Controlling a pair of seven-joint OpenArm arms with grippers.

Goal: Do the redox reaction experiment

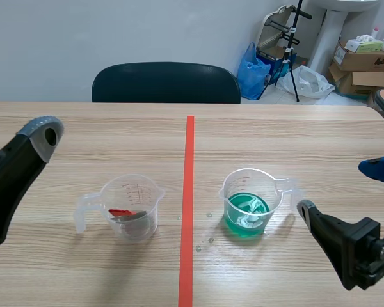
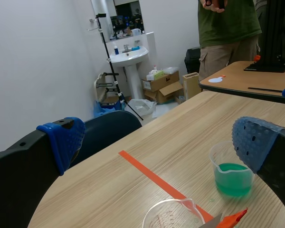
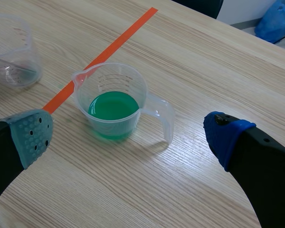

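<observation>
Scene view: two clear cups are recorded on the wooden table (image 1: 294, 134), one on each side of the orange-red tape line (image 1: 189, 192); the left cup (image 1: 133, 208) contains a red and grey item that cannot be identified; the right cup (image 1: 249, 203) is part filled with green liquid (image 1: 246, 211), with its handle turned toward the right arm; droplets (image 1: 209, 215) are noted between tape line and right cup; a dark chair (image 1: 166, 82) is set behind the far edge; the left arm is cut off at the frame edge, and only one grey pad (image 1: 41, 131) is shown. Left wrist view: the left gripper (image 2: 159, 140) is spread wide above the table, with nothing between its fingers; the left cup's rim is shown, under the gripper; a standing person (image 2: 228, 28), cropped at the shoulders, is shown here alone. Right wrist view: the right gripper (image 3: 128, 135) is likewise spread wide and touches nothing; the right cup stands just ahead of it, clear of both fingers; its printed scale is legible here only.
</observation>
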